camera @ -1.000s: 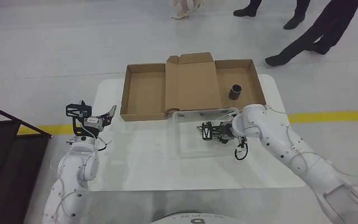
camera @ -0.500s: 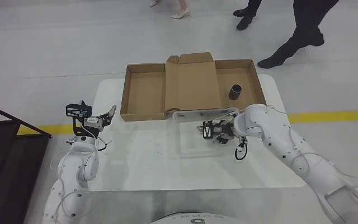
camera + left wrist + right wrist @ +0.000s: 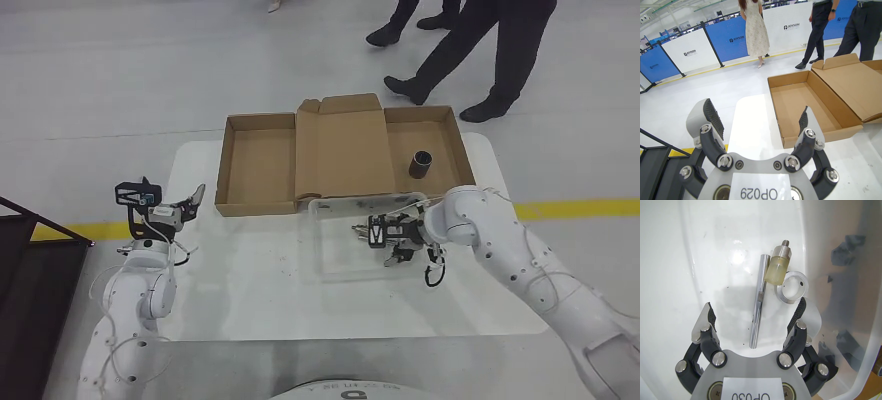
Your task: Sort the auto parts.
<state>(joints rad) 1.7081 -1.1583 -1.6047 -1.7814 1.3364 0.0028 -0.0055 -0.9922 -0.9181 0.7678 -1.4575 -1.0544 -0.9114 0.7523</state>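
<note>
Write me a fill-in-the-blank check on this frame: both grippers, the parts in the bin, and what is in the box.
1. The right gripper hangs inside the clear bin with its fingers ____.
2. Ahead of it lie ____ parts: a steel rod, a yellowish cylinder and a metal ring.
3. The black cylinder sits in the cardboard box's ____ compartment.
4. The left gripper holds ____.

Missing words: open; three; right; nothing.

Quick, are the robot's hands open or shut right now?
Left gripper: open, holding nothing.
Right gripper: open, empty, over the metal rod.
</note>
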